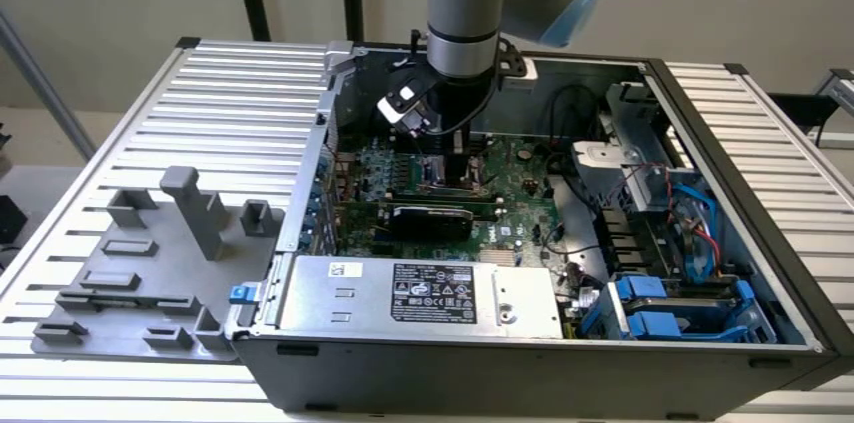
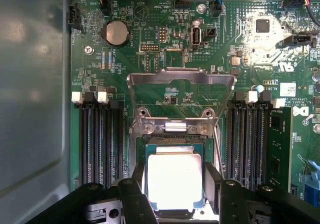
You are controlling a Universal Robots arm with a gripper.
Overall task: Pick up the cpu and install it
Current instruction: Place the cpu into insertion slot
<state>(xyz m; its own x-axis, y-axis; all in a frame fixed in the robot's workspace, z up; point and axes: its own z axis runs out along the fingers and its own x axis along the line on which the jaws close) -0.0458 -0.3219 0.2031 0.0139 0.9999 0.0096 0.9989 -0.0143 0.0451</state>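
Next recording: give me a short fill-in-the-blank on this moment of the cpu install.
The tool holds the silver ____ between its fingers.
The metal frame of the socket is swung ____.
The grey fixture tray lies toward the exterior view's ____ of the computer case.
Missing words: cpu; open; left.

You have the case [image 1: 534, 368] on the table [image 1: 240, 83], with a fixture [image 1: 147, 273] beside it on the exterior view's left. Inside, the board [image 1: 527, 205] lies flat, with the supply [image 1: 427, 293] at the near side and the drives [image 1: 667, 308] on the exterior view's right. The gripper [image 2: 175, 176] straddles the cpu [image 2: 175, 186], touching two of its sides, over the socket [image 2: 175, 140].
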